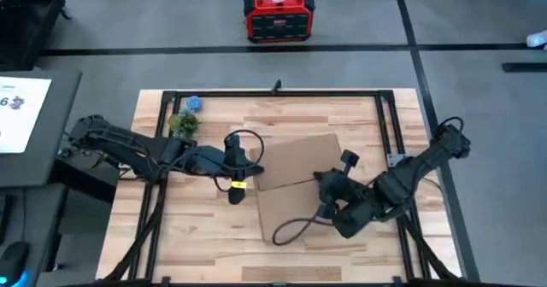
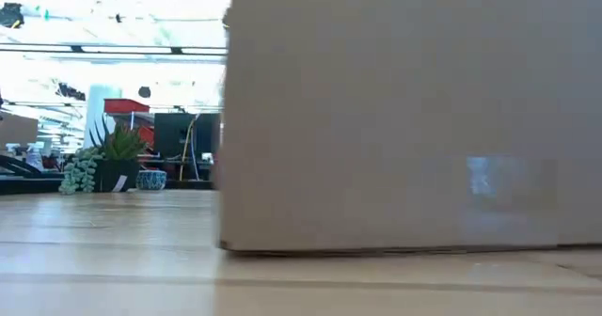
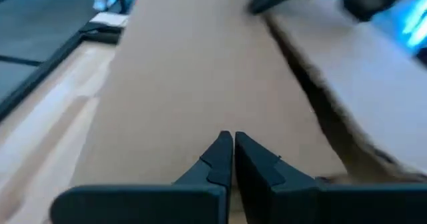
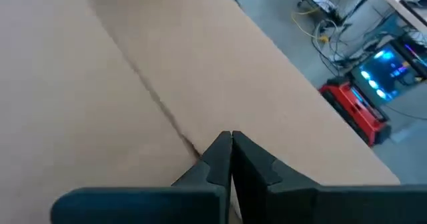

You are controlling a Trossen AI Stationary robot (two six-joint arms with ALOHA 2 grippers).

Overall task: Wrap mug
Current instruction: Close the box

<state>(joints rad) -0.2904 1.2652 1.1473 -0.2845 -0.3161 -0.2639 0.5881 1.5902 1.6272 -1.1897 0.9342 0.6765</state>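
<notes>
Near opposite edges of the cardboard [image 1: 295, 163], left gripper [image 3: 233, 159] and right gripper [image 4: 231, 156] both have jaws closed on nothing.

The table [image 1: 214, 236] is pale wood in planks, smooth with a light sheen, edged by a black metal frame [image 1: 385, 120]. The brown box [image 1: 295, 180] on it looks like matt cardboard or stiff paper, plain and smooth, with 1 gap between its top flaps. Both grippers, left [image 3: 232, 154] and right [image 4: 230, 151], have fingers of matt black plastic. The red box [image 1: 278, 15] on the grey floor looks like hard plastic.
</notes>
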